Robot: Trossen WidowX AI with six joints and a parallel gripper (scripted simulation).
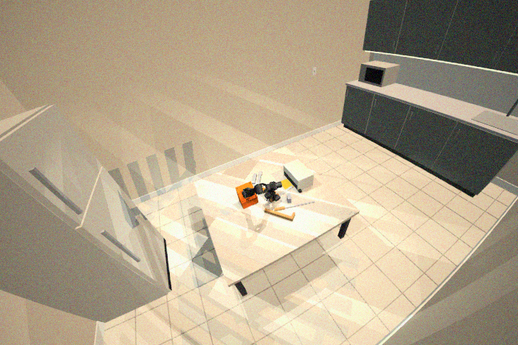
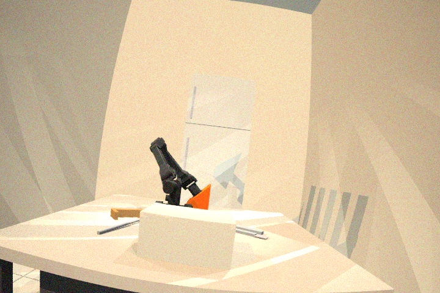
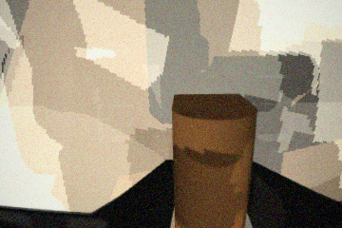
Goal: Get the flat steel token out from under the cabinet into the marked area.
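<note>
The white cabinet stands on the table, with its dark slotted front towards the arm in the top view. A yellow patch, which looks like the marked area, lies in front of it. I cannot make out the steel token. My gripper is low over the table, shut on an orange-brown wooden handle whose end faces the wrist camera. Which tool it belongs to is unclear. A thin grey rod with an orange handle lies near the gripper.
A wooden L-shaped piece lies beside the rod. A small grey block stands between rod and cabinet. Grey bars lie on the other side of the arm. The orange base is behind the gripper.
</note>
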